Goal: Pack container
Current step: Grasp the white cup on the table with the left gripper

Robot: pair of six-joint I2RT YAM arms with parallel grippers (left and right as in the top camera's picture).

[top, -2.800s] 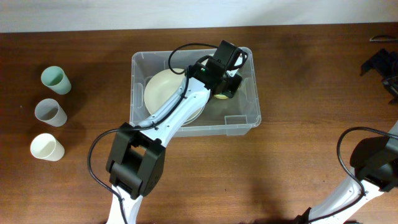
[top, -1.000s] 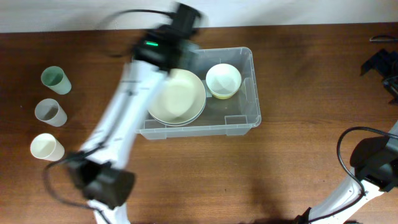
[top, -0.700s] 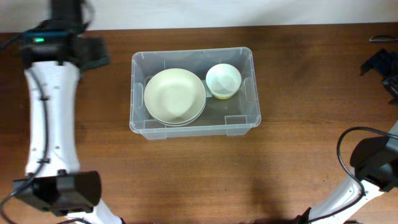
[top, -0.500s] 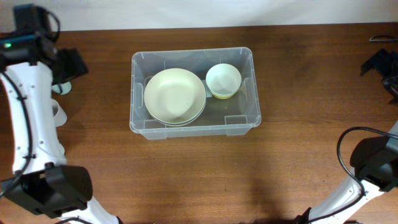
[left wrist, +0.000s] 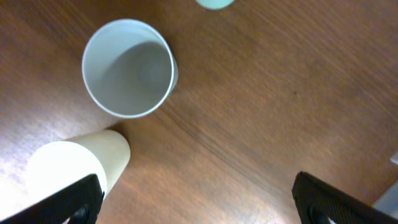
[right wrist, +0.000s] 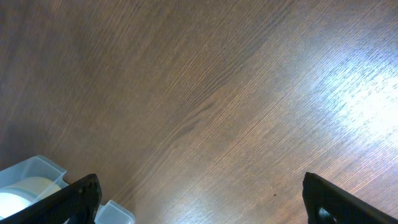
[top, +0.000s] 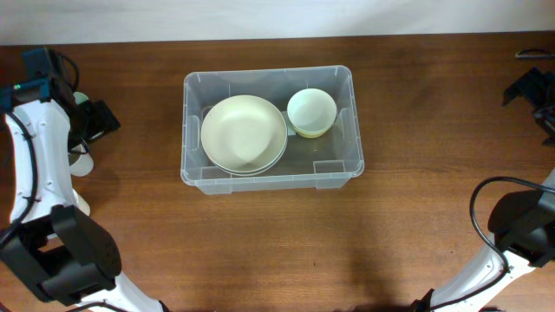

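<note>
At the left edge of the table [top: 416, 217], well apart from the container [top: 276, 179] in the middle, the left gripper [left wrist: 199, 208] hovers with jaws spread wide near the grey cup [left wrist: 129, 68], and a careless descent may knock over the cream cup [left wrist: 68, 171] just beside it.

Grey cup [left wrist: 129, 68] below left jaws

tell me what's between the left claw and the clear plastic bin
Just bare brown wooden table from left claw to clear plastic bin, seen overhead.
</note>
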